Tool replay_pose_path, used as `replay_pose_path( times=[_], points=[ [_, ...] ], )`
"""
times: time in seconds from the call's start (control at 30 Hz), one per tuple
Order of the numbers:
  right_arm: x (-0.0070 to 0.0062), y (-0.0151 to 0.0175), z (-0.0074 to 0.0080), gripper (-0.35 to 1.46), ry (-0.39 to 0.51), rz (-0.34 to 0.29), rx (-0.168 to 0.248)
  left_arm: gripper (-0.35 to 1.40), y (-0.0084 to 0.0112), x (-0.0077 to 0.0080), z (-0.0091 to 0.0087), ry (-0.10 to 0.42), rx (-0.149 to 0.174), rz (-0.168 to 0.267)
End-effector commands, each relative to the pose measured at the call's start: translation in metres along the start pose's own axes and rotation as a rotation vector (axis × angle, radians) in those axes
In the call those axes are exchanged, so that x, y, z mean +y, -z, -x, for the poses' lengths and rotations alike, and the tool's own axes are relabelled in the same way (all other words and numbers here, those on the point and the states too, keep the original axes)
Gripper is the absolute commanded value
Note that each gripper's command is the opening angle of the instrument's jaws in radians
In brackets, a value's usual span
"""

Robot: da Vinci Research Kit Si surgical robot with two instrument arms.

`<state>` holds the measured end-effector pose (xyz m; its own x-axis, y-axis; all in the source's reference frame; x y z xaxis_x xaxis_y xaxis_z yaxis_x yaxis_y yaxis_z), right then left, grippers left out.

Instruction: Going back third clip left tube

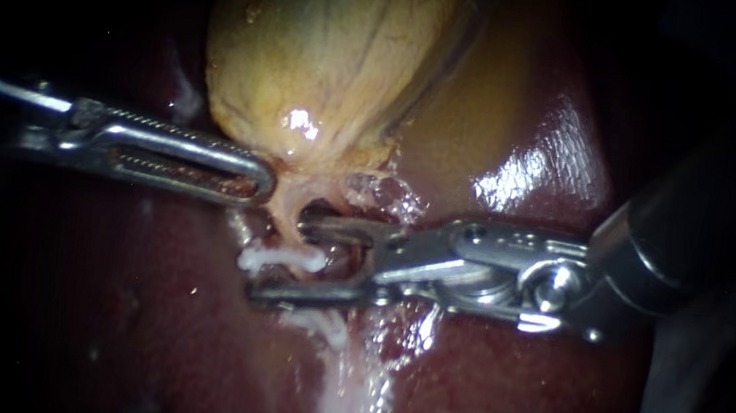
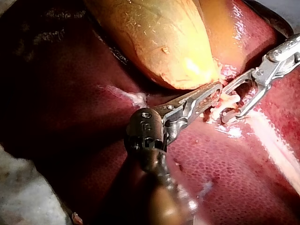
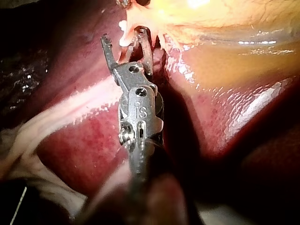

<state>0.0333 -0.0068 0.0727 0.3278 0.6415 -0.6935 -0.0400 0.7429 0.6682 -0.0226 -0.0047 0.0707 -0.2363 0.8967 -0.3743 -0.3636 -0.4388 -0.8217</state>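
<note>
Right instrument [image 1: 285, 257] jaws stood open astride clip [image 1: 268, 258] on tube [image 1: 289, 218]; left instrument [image 1: 259, 181] gripped gallbladder [image 1: 331, 52] neck. Best backed straight out, jaws wide, clear of clip

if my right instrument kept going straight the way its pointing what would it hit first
Most likely the white clip on the tube. The right instrument has its jaws open to either side of that clip, so the clip and tube lie straight ahead. Depth is hard to judge.
</note>
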Motion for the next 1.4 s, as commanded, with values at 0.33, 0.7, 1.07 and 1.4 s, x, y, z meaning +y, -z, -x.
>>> replay_pose_path(
  times=[0.33, 0.7, 1.07, 1.4],
  points=[
    [-0.0008, 0.0093, -0.0033, 0.5, 0.125, -0.038, -0.002, -0.35, 0.0001, 0.0, 0.0, 0.0, 0.0, 0.001],
    [-0.0007, 0.0123, -0.0034, 0.5, 0.139, -0.053, -0.003, -0.35, -0.0007, -0.0006, 0.0002, -0.002, 0.001, -0.002],
    [-0.0008, 0.0127, -0.003, 0.5, 0.141, -0.055, -0.004, -0.35, -0.0041, -0.0026, 0.0012, -0.011, 0.003, -0.006],
    [-0.001, 0.0128, -0.003, 0.5, 0.142, -0.056, -0.004, -0.35, -0.0067, -0.0028, 0.0015, -0.014, -0.001, 0.0]
  ],
)
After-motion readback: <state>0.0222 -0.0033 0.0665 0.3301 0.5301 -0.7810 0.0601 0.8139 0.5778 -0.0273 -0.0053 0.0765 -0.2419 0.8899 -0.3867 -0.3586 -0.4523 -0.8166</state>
